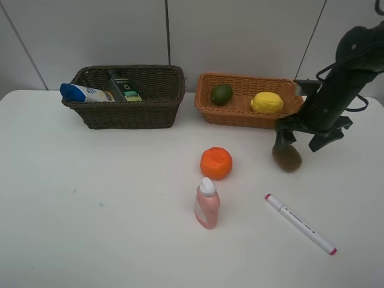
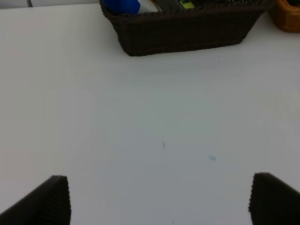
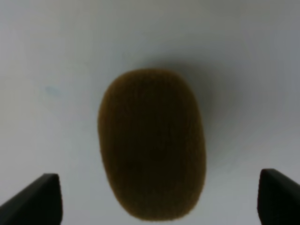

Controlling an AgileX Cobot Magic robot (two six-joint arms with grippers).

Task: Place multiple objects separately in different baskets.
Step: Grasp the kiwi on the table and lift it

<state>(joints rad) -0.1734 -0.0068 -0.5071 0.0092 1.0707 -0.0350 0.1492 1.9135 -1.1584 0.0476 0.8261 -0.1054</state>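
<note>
1. White table (image 1: 90, 228) – spans the whole scene and carries everything below.
2. Right gripper (image 1: 303, 139) – hangs at the right, just in front of the light basket, directly over the brown kiwi; stands spread wide with a fingertip on either side of the fruit and a clear gap at each, gripping nothing.
3. Dark brown basket (image 1: 129, 114) – sits far left, just beside its twin without touching.
4. Light orange-tan basket (image 1: 240, 114) – sits far, right of centre.
5. Left gripper (image 2: 157, 199) – hovers over bare tabletop on the near side of the dark brown basket; gapes fully, with nothing between the tips.
6. Blue-capped white bottle (image 1: 84, 93) – lies in the left end of the dark brown basket, cap over the rim.
7. White red-tipped marker (image 1: 300, 224) – lies on the table near right, slanting.
8. Black-green pump bottle (image 1: 123, 86) – leans in the dark brown basket, just right of the white bottle.
9. Small pink bottle (image 1: 207, 207) – stands upright near centre.
10. Orange (image 1: 216, 162) – rests on the table just beyond the small pink bottle.
11. Yellow lemon (image 1: 267, 102) – lies in the right half of the light orange-tan basket.
12. Brown kiwi (image 1: 287, 157) – rests on the table, right of the orange.
13. Dark green lime (image 1: 221, 93) – lies in the left half of the light orange-tan basket.
</note>
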